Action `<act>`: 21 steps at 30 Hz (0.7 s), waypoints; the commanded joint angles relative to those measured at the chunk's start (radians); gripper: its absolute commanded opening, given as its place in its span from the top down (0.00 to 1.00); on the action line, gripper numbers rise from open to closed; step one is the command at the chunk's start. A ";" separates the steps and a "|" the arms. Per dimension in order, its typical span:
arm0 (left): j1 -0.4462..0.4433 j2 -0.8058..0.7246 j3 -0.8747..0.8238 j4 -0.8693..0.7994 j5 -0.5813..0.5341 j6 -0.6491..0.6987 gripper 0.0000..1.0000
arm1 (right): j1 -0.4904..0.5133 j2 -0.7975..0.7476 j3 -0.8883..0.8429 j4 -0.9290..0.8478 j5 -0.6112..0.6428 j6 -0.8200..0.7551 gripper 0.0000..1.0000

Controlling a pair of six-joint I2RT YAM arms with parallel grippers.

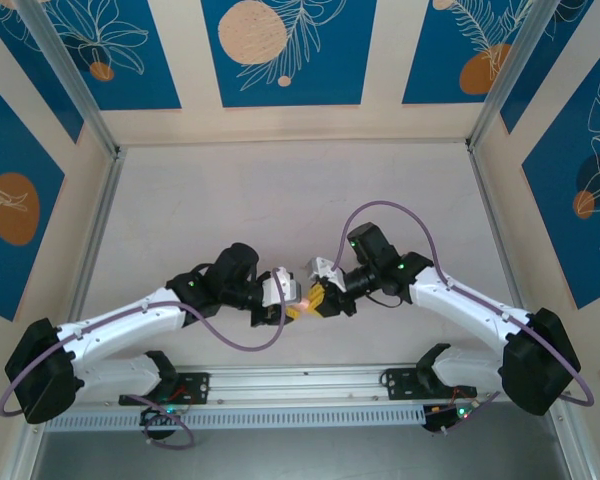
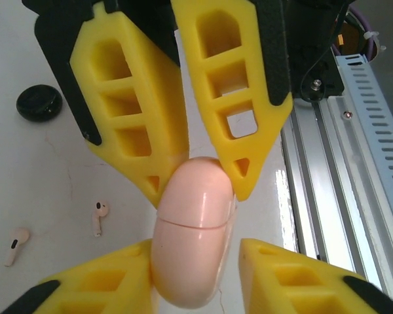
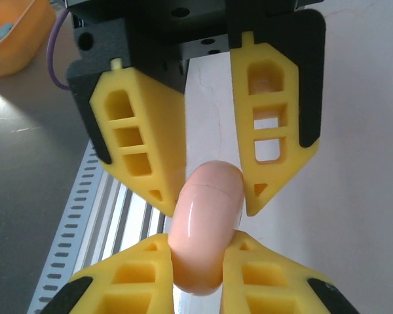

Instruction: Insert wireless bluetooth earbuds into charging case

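The pink case (image 2: 191, 261) is up in the air between the two arms, well above the counter (image 2: 52, 170). It is shaped like an egg. Its long way runs from one arm to the other, and a thin line goes around it where the lid meets the bottom. The right end effector (image 3: 198, 241) is squeezed tight on one end of the case. The left end effector (image 2: 195, 247) is closing in on the other end. A thin gap shows beside one of its fingers, so I think it has no hold yet. To open the case, I think the two arms have to pull apart along that long way, or one has to tip the lid up. The earbuds are not in the case. They lie flat on the counter, down and off to the side of the left end effector. The left arm looks nearer to them. I count one pink case, one round black case (image 2: 39, 103) lying further off on the counter, and two pink earbuds, one (image 2: 100, 217) near the other (image 2: 16, 243). I also see one orange bowl (image 3: 13, 39).
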 commanded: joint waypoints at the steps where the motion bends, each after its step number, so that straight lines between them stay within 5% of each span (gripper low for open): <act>1: 0.006 0.004 0.032 -0.020 0.052 0.020 0.72 | 0.003 -0.005 0.031 0.007 -0.020 -0.023 0.84; 4: 0.006 -0.002 0.032 -0.022 0.025 0.017 0.78 | -0.001 -0.044 -0.004 0.063 0.033 -0.002 0.82; 7: 0.006 -0.015 0.012 0.023 -0.008 -0.009 0.81 | -0.010 -0.114 -0.063 0.144 0.100 0.034 0.63; 11: 0.007 -0.029 -0.038 0.131 -0.018 -0.062 0.84 | -0.040 -0.215 -0.135 0.223 0.107 0.095 0.52; 21: 0.009 -0.040 -0.143 0.413 0.019 -0.217 0.84 | -0.070 -0.267 -0.218 0.348 0.030 0.202 0.50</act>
